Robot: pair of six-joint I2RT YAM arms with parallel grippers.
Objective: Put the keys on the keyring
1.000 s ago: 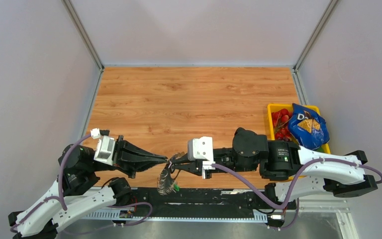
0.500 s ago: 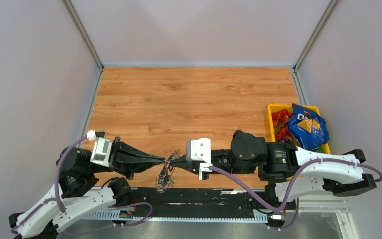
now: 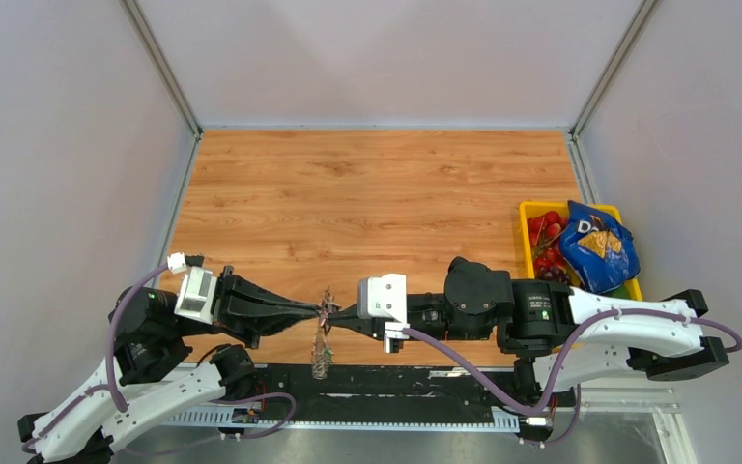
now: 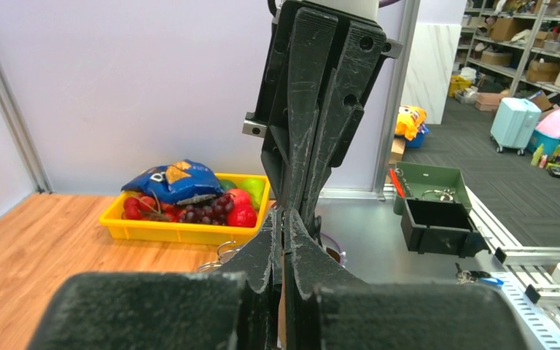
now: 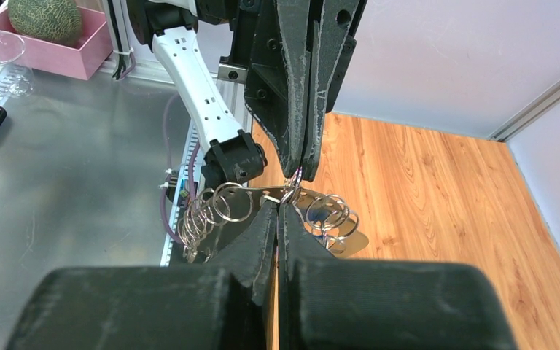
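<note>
The wooden table (image 3: 386, 193) fills the middle of the enclosure, and both arms lie low along its 6 o'clock edge. The left arm (image 3: 135, 387) reaches toward 3 o'clock and the right arm (image 3: 628, 329) toward 9 o'clock, so they meet nose to nose just left of the table's middle.

At the table's 3 o'clock edge sits a yellow tray (image 3: 541, 206). A blue snack bag (image 3: 594, 246) lies across it, and red fruit (image 3: 544, 237) shows beside the bag.

The left gripper (image 3: 317, 311) has its fingers pressed flat together, with no gap between them. The right gripper (image 3: 336, 314) is closed the same way, and its tips almost touch the left one's.

Both pairs of tips pinch the thin wire of the keyring (image 3: 322, 353) at the very point where they meet. From there it hangs clear of the wood toward 6 o'clock, its lower end over the black rail at the table's near edge.

From the right wrist the wire runs straight across the tips. A cluster of small silver rings fans out at 9 o'clock of them and a second cluster at 3 o'clock, both just beside the fingers. Which of those small pieces are keys is too fine to make out
</note>
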